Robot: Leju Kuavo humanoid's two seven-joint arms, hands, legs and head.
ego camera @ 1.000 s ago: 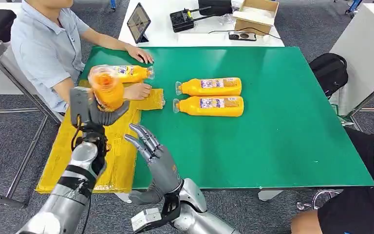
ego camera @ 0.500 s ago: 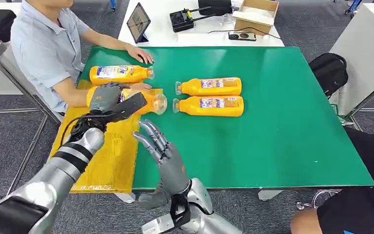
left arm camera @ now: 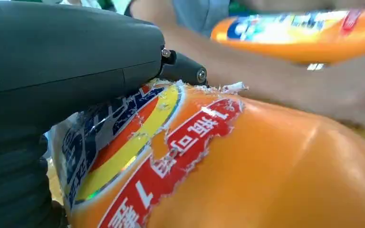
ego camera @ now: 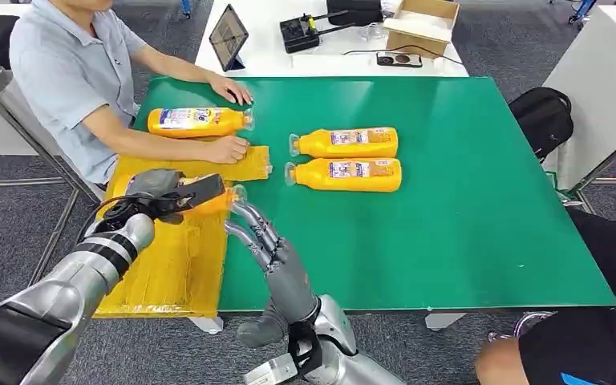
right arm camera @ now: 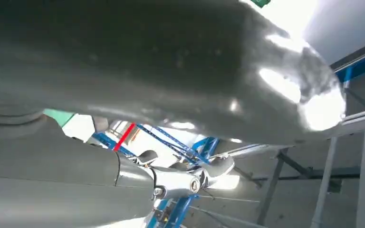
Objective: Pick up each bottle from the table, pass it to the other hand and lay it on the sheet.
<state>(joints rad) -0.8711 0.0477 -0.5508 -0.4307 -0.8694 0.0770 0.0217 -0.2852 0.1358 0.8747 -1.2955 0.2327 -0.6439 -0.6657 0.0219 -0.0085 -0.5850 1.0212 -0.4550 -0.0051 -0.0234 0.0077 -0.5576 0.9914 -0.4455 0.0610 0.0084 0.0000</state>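
My left hand [ego camera: 163, 191] grips an orange bottle [ego camera: 216, 201] turned on its side, low over the yellow sheet [ego camera: 168, 269]; whether it touches the sheet I cannot tell. Up close the bottle's torn label [left arm camera: 171, 156] shows beside my left hand [left arm camera: 52, 76]. My right hand [ego camera: 266, 247] stands just right of the bottle's neck, fingers spread and holding nothing; its grey cover [right arm camera: 123, 71] looms in the right wrist view. Two more orange bottles [ego camera: 345, 143] [ego camera: 345, 174] lie side by side mid-table. A third [ego camera: 197, 121] lies by the person's arm.
A seated person at the left rests one hand [ego camera: 228, 150] on the sheet's far end and the other [ego camera: 233, 90] on the green table [ego camera: 465, 224]. Behind are a tablet [ego camera: 228, 36], a black device [ego camera: 301, 34] and a cardboard box [ego camera: 422, 24]. A backpack [ego camera: 541, 116] sits at the right.
My left hand has swung the bottle from raised and upright down onto its side over the sheet, nearer to me. My right hand has drifted slightly right, still empty.
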